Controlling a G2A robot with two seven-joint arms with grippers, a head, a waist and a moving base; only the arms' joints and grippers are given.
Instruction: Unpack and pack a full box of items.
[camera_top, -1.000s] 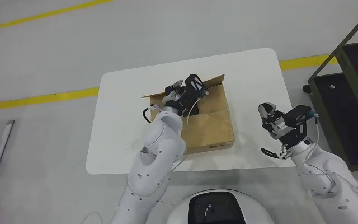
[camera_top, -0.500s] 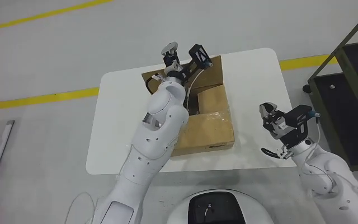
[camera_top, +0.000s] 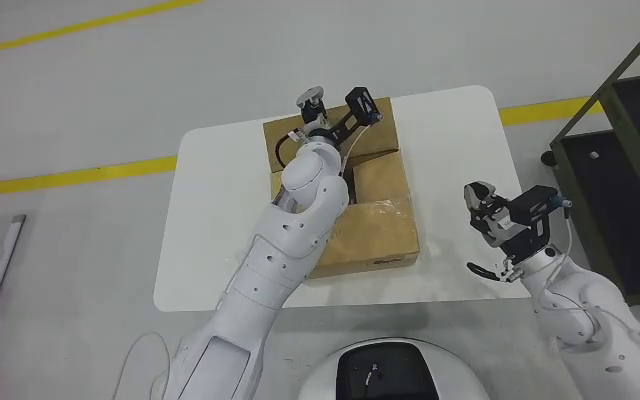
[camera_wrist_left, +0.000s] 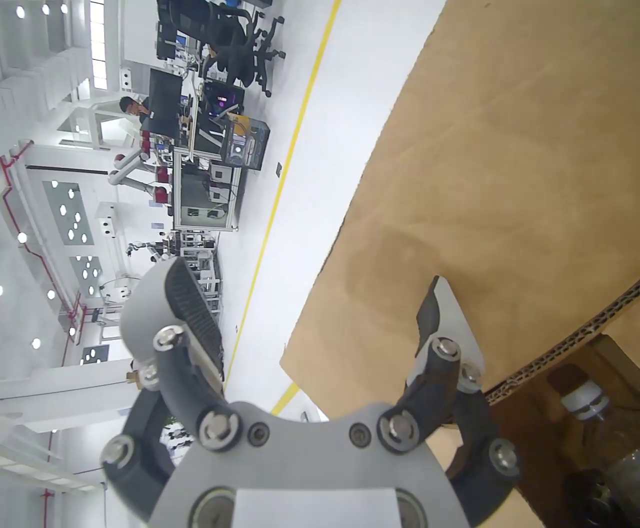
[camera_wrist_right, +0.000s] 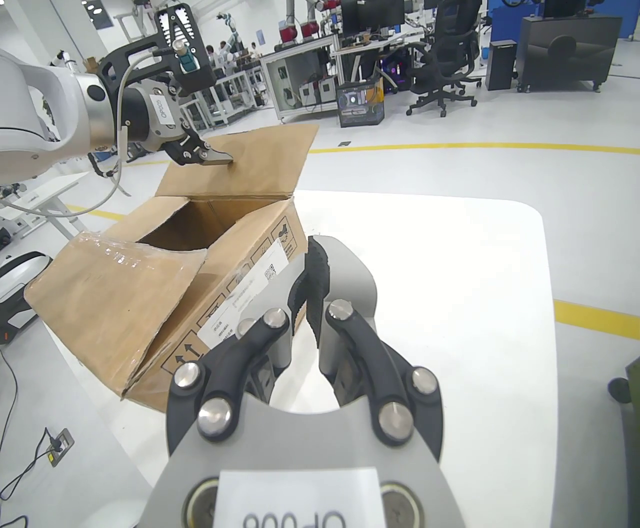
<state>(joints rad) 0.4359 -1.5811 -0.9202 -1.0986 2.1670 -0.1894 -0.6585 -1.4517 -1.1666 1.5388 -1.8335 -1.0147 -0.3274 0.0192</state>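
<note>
A brown cardboard box (camera_top: 380, 235) (camera_wrist_right: 250, 250) stands mid-table with its top partly opened. Its far flap (camera_top: 300, 140) (camera_wrist_left: 500, 150) (camera_wrist_right: 255, 160) is folded back, away from the robot. The near flap (camera_wrist_right: 115, 285), with clear tape on it, still slopes over the opening. My left gripper (camera_top: 318, 110) (camera_wrist_left: 310, 310) (camera_wrist_right: 210, 155) is open at the far flap, one fingertip (camera_wrist_left: 440, 320) resting on the cardboard. A white-capped item (camera_wrist_left: 580, 400) shows in the dark inside. My right gripper (camera_top: 480, 205) (camera_wrist_right: 327, 280) hangs shut and holds nothing, over the table to the right of the box.
The white table (camera_top: 220, 220) (camera_wrist_right: 450, 300) has bare room left and right of the box. A dark green metal cart (camera_top: 600, 140) stands off the table's right side. Yellow lines run across the floor.
My left arm has stretched away from the robot and pushed the far flap from upright to folded back. The right arm has stayed where it was.
</note>
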